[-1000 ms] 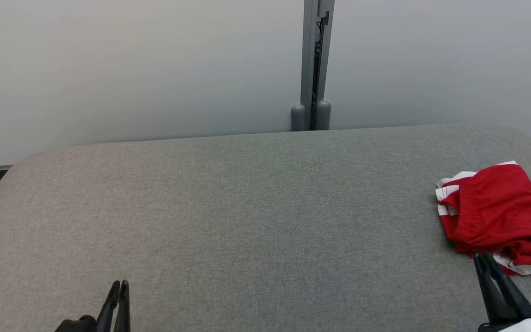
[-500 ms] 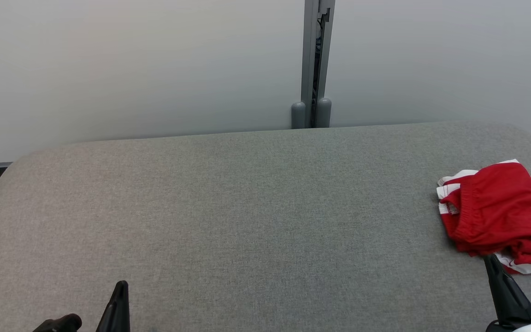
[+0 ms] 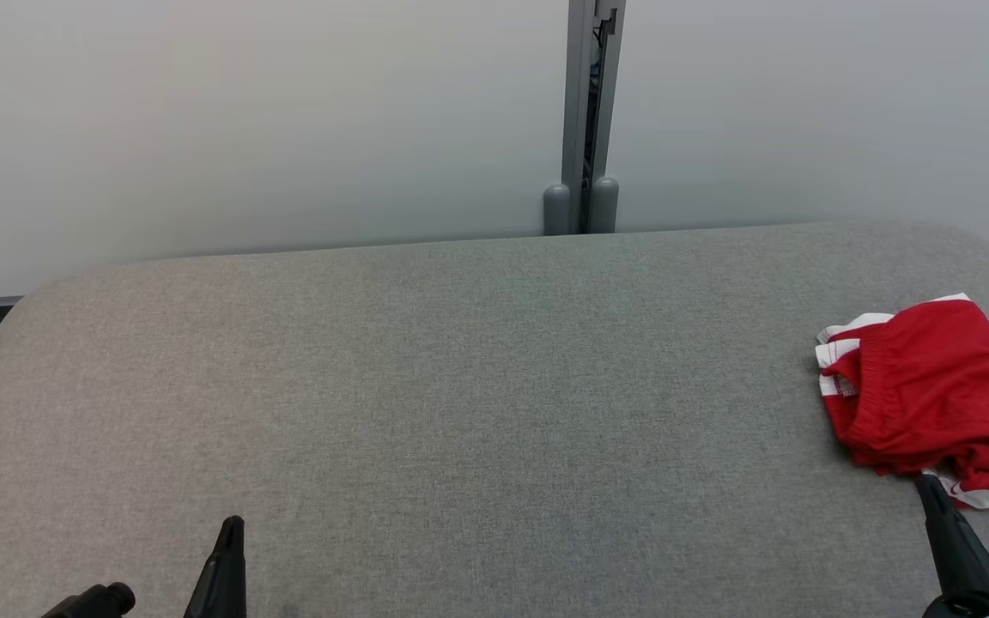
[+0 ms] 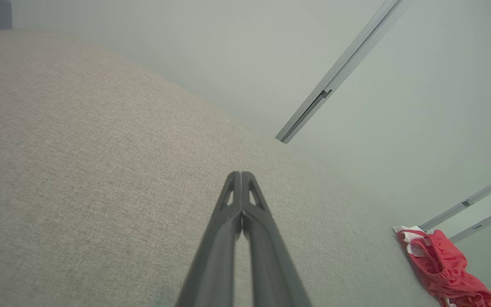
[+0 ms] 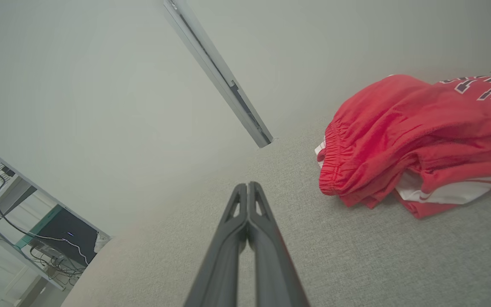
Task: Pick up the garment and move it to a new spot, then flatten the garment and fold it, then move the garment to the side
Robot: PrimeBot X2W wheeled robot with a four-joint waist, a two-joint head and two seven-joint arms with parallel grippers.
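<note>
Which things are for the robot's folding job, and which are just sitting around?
For the job:
red and white garment, crumpled at the table's right end
grey fabric-covered table
left gripper, shut
right gripper, shut, near the garment

Just there:
grey metal post on the wall
desk with cables

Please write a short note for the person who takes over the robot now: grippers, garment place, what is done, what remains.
Left gripper: shut, empty, over the grey table.
Right gripper: shut, empty, beside the red garment, not touching.
Garment: bunched heap at the table's right side.
Done: cannot tell; it does not look neatly folded.
Left to do: pick up, move, flatten, fold, set aside.
</note>
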